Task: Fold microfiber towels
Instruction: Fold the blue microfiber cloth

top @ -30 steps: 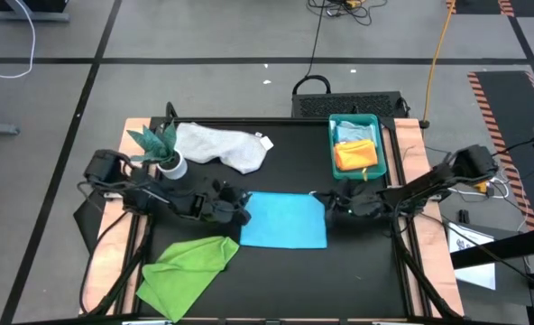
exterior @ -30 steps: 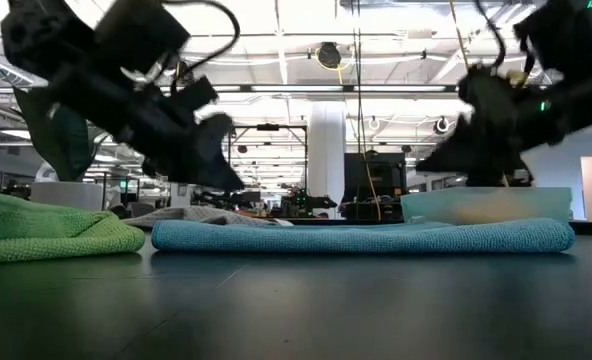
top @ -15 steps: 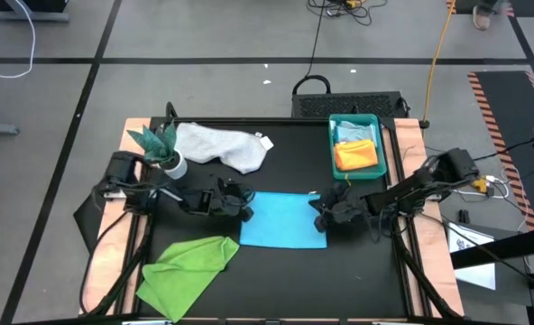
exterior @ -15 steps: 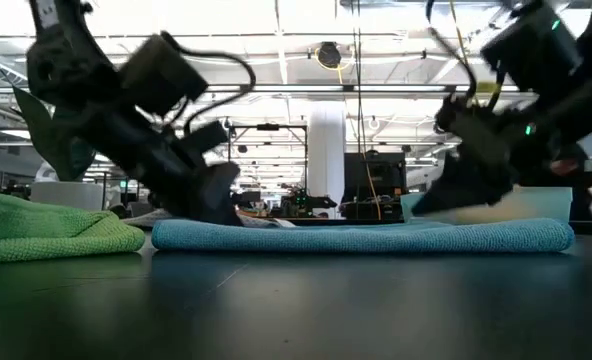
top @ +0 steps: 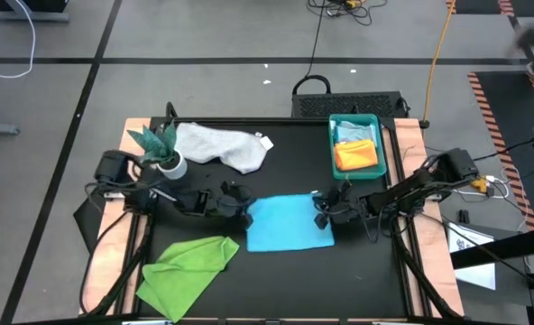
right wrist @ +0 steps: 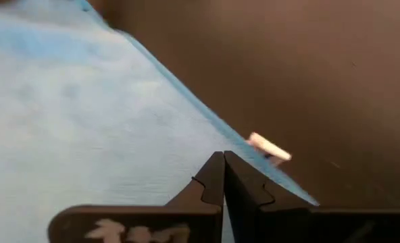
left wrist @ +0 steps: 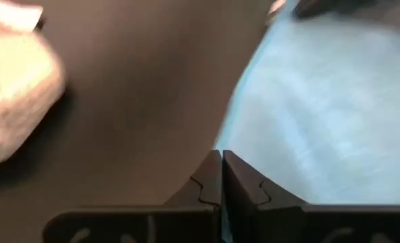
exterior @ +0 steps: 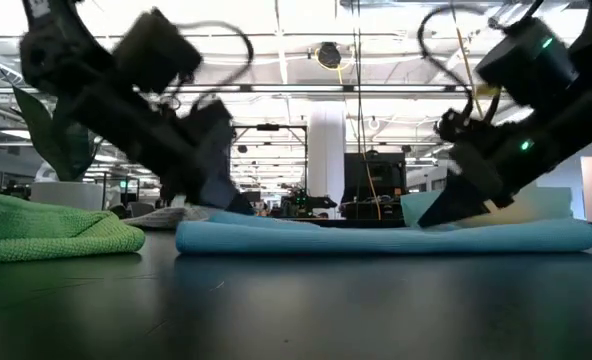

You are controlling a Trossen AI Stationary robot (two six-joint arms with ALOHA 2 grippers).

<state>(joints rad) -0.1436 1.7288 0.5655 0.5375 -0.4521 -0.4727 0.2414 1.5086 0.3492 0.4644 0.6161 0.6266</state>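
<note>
Left gripper (top: 242, 209) sits low at one far corner of the bright turquoise-blue square microfiber towel (top: 290, 224), fingers pressed together; the left wrist view shows them meeting right at the cloth's edge, so likely pinching that corner. Right gripper (top: 322, 213) is at the opposite far corner, fingers likewise pressed together on the hem, a small white tag (right wrist: 269, 148) lying just beyond its tips.

Towel lies flat on the black table top (top: 285, 171) between the two grippers, already doubled by the look of its thick edge in the low view.

Lime green microfiber cloth (top: 188, 264) is bunched near the left gripper, toward the table's front edge. White-grey cloth (top: 222, 145) is crumpled behind it, beside the small green plant in a white pot (top: 165, 152). Teal plastic tray (top: 332, 144) stands behind the right gripper, orange cloth (top: 355, 155) and pale blue cloth (top: 354, 133) inside.

Handling judgement: light, limp, slightly grippy fabric; it will sag and drag. Best held at corners, both layers together, lifted evenly.
</note>
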